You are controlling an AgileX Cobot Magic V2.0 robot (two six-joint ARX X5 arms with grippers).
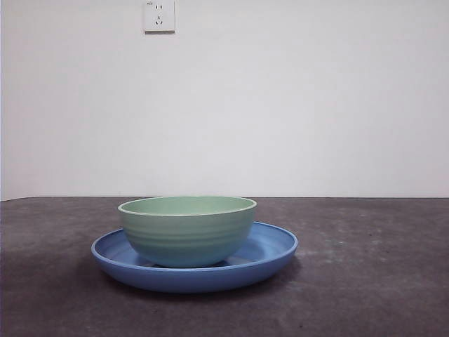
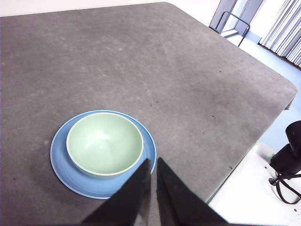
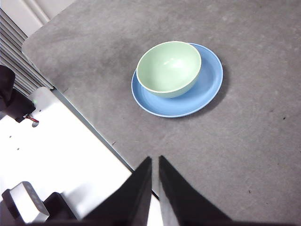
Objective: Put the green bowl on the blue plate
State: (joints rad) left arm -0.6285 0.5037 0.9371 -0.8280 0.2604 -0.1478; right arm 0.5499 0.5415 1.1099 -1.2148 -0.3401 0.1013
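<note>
Green bowl (image 1: 186,230) on blue plate (image 1: 270,254); both grippers' jaws closed, empty.

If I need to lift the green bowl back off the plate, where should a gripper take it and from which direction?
Grip the green bowl by its rim, probably from straight above, one jaw inside and one outside the wall. It sits upright and open-topped on the blue plate, and its curved, glossy outer wall gives a side grasp little purchase. It sits off-centre, so choose the rim section with the widest band of plate showing beside it.

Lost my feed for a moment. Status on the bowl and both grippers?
Green bowl upright on blue plate. Left gripper and right gripper shut, both clear of it. Nothing in the way.
</note>
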